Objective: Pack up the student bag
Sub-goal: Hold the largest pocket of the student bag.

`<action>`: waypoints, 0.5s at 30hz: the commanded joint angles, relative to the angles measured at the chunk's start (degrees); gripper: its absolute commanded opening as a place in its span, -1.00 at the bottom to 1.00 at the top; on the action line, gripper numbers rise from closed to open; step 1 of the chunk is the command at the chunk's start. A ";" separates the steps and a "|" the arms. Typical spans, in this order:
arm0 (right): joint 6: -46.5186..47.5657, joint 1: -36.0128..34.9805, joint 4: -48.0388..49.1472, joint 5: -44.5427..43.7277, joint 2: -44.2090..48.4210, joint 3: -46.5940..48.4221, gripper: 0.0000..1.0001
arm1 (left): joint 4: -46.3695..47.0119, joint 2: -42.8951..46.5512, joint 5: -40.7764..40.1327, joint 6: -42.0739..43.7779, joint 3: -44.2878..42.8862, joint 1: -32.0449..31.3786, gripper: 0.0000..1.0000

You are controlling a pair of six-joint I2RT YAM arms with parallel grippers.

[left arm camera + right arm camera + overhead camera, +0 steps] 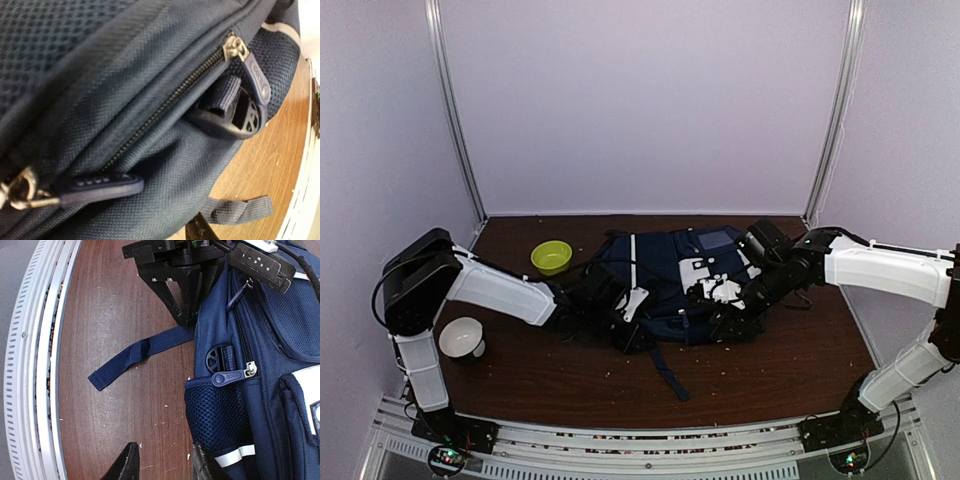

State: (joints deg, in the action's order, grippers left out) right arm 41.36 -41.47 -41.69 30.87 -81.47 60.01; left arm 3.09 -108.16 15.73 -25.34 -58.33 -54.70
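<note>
Seen flat on the table [775,372], dead centre: navy student bag [670,272], loose strap [669,372] trailing toward 6 o'clock. Flanked from both sides, presumably to keep soft fabric from sliding while a zip gets worked.

Left gripper [623,322] pushed in against the bag's edge at about 8 o'clock. Pressed so close that its wrist camera fills with cloth and shows just one dark fingertip; impossible to tell whether spread or pinching (only a black wedge against the seam in the right wrist view, not enough to judge). Filling that close-up: a zipper [165,107] with teeth meshed along the whole visible run, one pull tab [100,186] at 7 o'clock, another [257,76] at 1 o'clock, a black buckle [235,114] tucked just beneath.

Right gripper [165,452] raised at the bag's 4 o'clock corner, fingers spread with bare wood between them, holding nothing, just beside the mesh side pocket [215,412]. Likely parked there to brace that corner or reach the nearby tab.

Off at 10 o'clock, a green bowl [551,256]; at 8 o'clock near the left arm, a white cup [462,337].

Visible zip shut: consistent with a bag waiting to be opened, equally with one packed and closed up.
</note>
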 commanded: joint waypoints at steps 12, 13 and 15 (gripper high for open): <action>-1.98 -0.01 -1.08 -2.73 1.62 2.48 -0.27 | 18.30 2.58 -4.30 -17.51 8.70 0.29 -0.27; -1.99 -0.01 -1.17 -2.82 1.56 2.68 -0.27 | 18.66 2.26 -4.11 -17.53 8.56 0.29 -0.28; -1.99 -0.01 -1.53 -2.92 1.37 3.34 -0.27 | 17.51 1.64 -4.67 -17.87 7.88 0.21 -0.27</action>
State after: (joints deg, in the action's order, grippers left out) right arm 40.12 -41.47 -42.26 29.43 -81.21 60.86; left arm 16.34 -104.71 11.55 -41.12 -49.60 -54.70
